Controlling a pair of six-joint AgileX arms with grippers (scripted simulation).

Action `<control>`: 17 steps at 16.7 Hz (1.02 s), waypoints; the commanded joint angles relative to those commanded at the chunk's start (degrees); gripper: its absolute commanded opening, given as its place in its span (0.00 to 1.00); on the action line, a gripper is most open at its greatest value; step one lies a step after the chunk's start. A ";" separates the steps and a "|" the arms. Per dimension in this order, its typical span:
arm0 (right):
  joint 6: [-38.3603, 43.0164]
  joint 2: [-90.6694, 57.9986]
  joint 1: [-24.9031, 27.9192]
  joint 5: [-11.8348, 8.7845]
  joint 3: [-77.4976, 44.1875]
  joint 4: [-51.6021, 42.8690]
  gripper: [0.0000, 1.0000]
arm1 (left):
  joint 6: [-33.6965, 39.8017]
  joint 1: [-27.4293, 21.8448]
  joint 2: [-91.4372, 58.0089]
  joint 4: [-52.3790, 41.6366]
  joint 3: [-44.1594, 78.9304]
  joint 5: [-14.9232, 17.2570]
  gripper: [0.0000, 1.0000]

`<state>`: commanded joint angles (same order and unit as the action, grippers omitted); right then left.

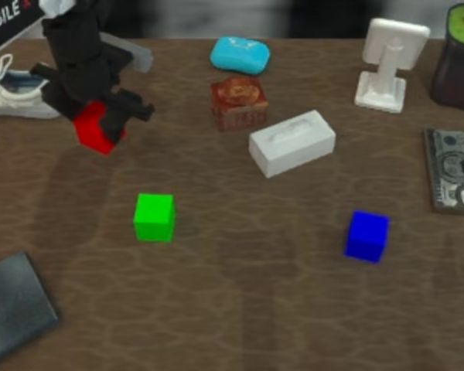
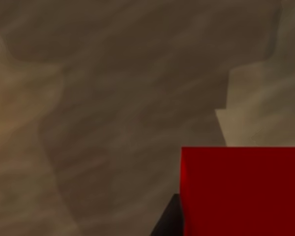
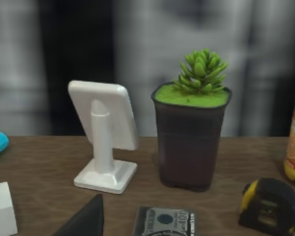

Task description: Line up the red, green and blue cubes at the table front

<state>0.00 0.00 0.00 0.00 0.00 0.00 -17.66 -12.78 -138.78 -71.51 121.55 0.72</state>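
Note:
At the table's back left, my left gripper [image 1: 99,122] is shut on the red cube [image 1: 93,135]. In the left wrist view the red cube [image 2: 243,191] fills the near corner, with one dark finger [image 2: 167,221] against its side and the brown table [image 2: 113,98] behind it. The green cube [image 1: 154,217] sits left of centre on the table [image 1: 247,294]. Right of centre, about as far forward, rests the blue cube [image 1: 366,236]. My right arm is outside the top view; a dark part of my right gripper [image 3: 88,221] shows in its wrist view, facing the back right corner.
Along the back are a white shoe [image 1: 15,93], a light blue pad [image 1: 240,54], a reddish-brown block [image 1: 238,102], a white box [image 1: 292,143], a white stand [image 1: 388,66] and a potted plant [image 1: 458,58]. A banknote-print slab [image 1: 452,170] lies right, a dark slab [image 1: 11,309] front left.

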 joint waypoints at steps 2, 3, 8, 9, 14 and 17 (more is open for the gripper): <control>0.00 0.00 0.00 0.00 0.00 0.00 1.00 | 1.93 -1.17 1.22 0.50 -1.63 -0.07 0.00; 0.00 0.00 0.00 0.00 0.00 0.00 1.00 | 3.80 -2.23 2.40 0.98 -3.26 -0.13 0.00; 0.00 0.00 0.00 0.00 0.00 0.00 1.00 | 21.18 -10.72 12.27 4.76 -17.31 -0.64 0.00; 0.00 0.00 0.00 0.00 0.00 0.00 1.00 | 26.03 -12.84 14.72 5.65 -21.06 -0.74 0.00; 0.00 0.00 0.00 0.00 0.00 0.00 1.00 | 49.27 -23.22 27.45 10.50 -40.25 -1.23 0.00; 0.00 0.00 0.00 0.00 0.00 0.00 1.00 | 56.96 -27.54 33.42 13.03 -47.55 -1.57 0.00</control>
<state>0.00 0.00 0.00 0.00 0.00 0.00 39.30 -40.32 -105.36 -58.48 74.00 -0.85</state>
